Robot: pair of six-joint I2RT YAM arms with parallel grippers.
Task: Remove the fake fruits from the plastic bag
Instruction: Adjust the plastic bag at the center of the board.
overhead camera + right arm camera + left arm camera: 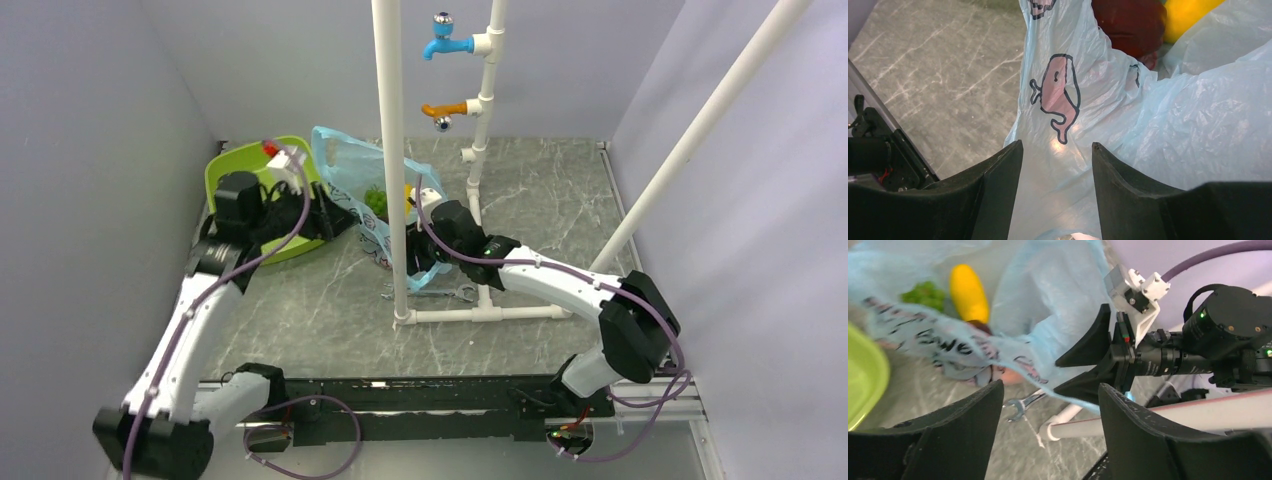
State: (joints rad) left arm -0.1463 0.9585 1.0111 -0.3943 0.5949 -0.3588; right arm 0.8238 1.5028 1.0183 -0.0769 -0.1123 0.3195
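Observation:
The light-blue plastic bag [352,170] lies at mid-table with its mouth open. Inside I see the green grape bunch [376,197] and the yellow fruit [409,206]. The left wrist view shows the bag [1048,305], yellow fruit [969,292], grapes [925,294] and an orange shape through the film [1008,376]. My left gripper [1048,395] is open and empty, left of the bag [335,222]. My right gripper [1058,150] is open with the bag's film [1148,125] between its fingers. The dark red fruit [1128,22] and yellow fruit [1188,15] lie beyond.
The lime-green tray [240,165] stands behind the left gripper. A white pipe frame [480,314] with an upright post [392,150] and two taps stands beside the bag. A metal wrench [440,293] lies by the frame's base.

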